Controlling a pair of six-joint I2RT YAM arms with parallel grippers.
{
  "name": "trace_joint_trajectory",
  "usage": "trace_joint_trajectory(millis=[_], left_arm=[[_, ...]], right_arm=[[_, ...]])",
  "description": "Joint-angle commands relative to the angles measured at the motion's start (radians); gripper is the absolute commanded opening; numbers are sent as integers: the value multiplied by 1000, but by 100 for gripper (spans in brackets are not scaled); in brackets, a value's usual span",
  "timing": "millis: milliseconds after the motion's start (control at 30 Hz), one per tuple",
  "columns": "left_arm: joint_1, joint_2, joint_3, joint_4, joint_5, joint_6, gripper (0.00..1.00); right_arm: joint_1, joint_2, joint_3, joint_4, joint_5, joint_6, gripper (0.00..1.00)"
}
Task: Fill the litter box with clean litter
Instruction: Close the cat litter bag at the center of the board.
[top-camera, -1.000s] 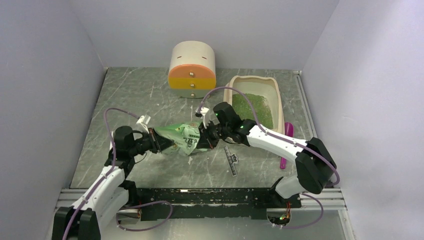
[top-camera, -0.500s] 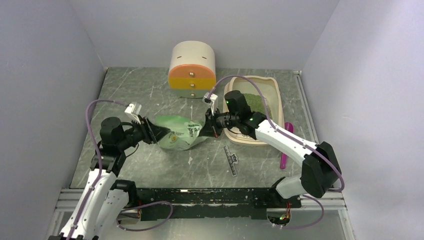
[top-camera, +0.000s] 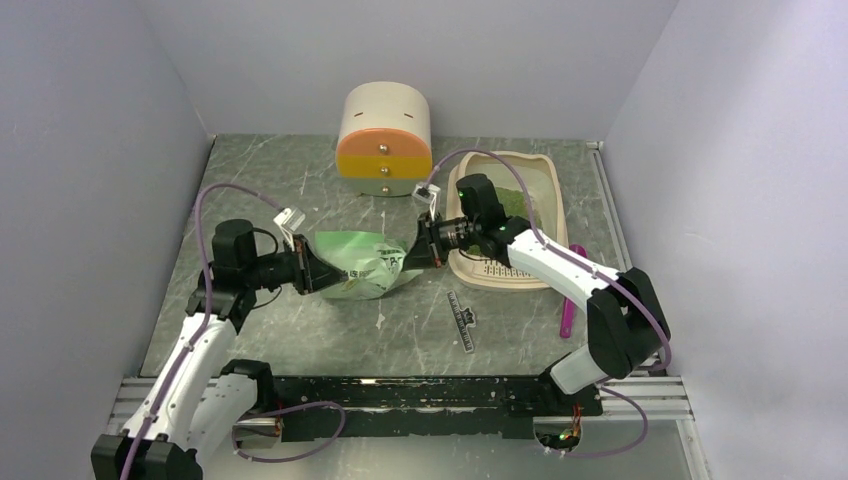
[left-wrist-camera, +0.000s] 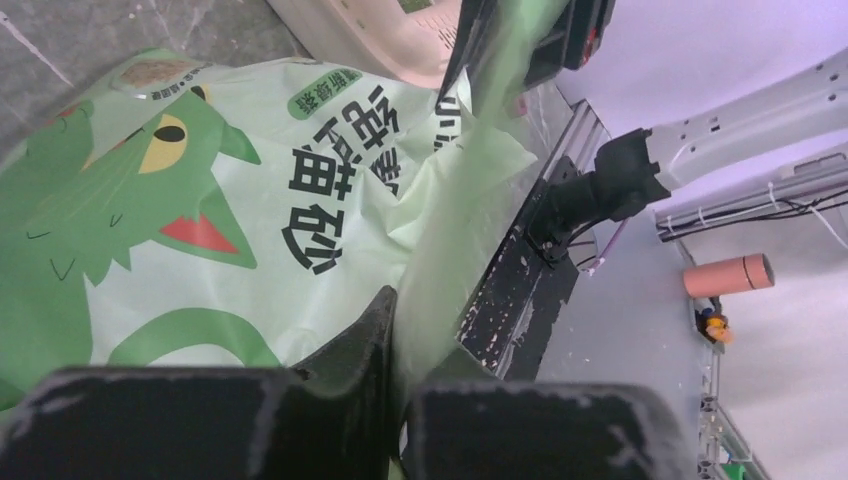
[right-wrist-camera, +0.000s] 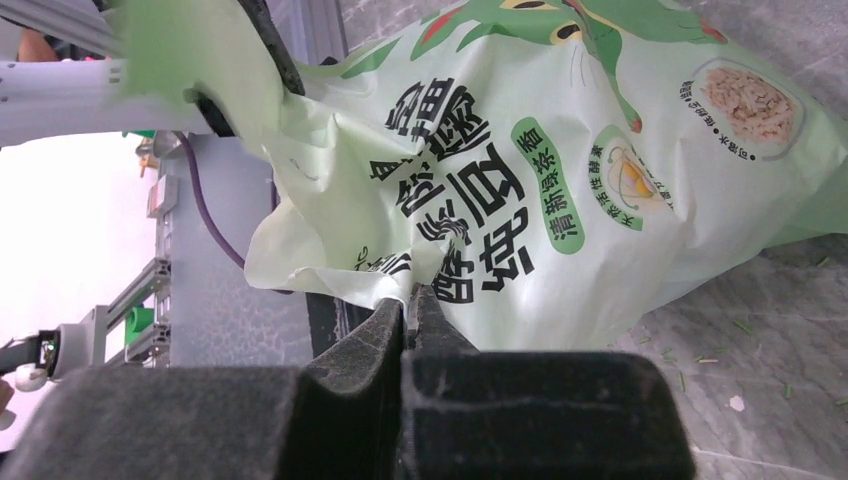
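Observation:
The beige litter box (top-camera: 545, 170) stands at the back right, with clean litter (top-camera: 515, 202) as a green patch inside, partly hidden by my right arm. A green printed litter bag (top-camera: 358, 270) lies stretched between both grippers, left of the box. My left gripper (top-camera: 308, 272) is shut on a fold at the bag's left end (left-wrist-camera: 400, 330). At the other end my right gripper (top-camera: 426, 250) is shut on the bag's thin edge (right-wrist-camera: 410, 300), just beside the box's slotted ledge (top-camera: 490, 268). The bag's mouth is hidden.
A round beige-and-orange drawer unit (top-camera: 385, 140) stands at the back centre. A magenta scoop (top-camera: 568, 295) lies right of the litter box. A black strip (top-camera: 463, 320) lies on the table in front of the bag. Grey walls close in three sides.
My right gripper has carried the bag's right end back toward the litter box. The left gripper let go briefly, shifted, and closed on the bag's left end again.

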Motion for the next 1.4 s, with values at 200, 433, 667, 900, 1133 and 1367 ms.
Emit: trace_joint_trajectory(millis=[200,433,667,900,1133,1367], left_arm=[[27,-171,-141,138,-45,-385,5],[171,-211,-239,324,60,-583,5],[196,-138,-192,367,73,-599,5],[223,-92,-208,527,81,-693,5],[289,-4,-104,522,62,-633,5],[319,67,59,481,81,-582,5]], right_arm=[[-19,-24,-65,76,-165,27,31],[-30,-22,-111,27,-180,-149,57],[42,-121,-327,484,102,-355,70],[78,47,-264,740,85,-229,53],[-51,110,-206,897,-157,113,0],[-97,-28,-324,1358,-293,782,0]])
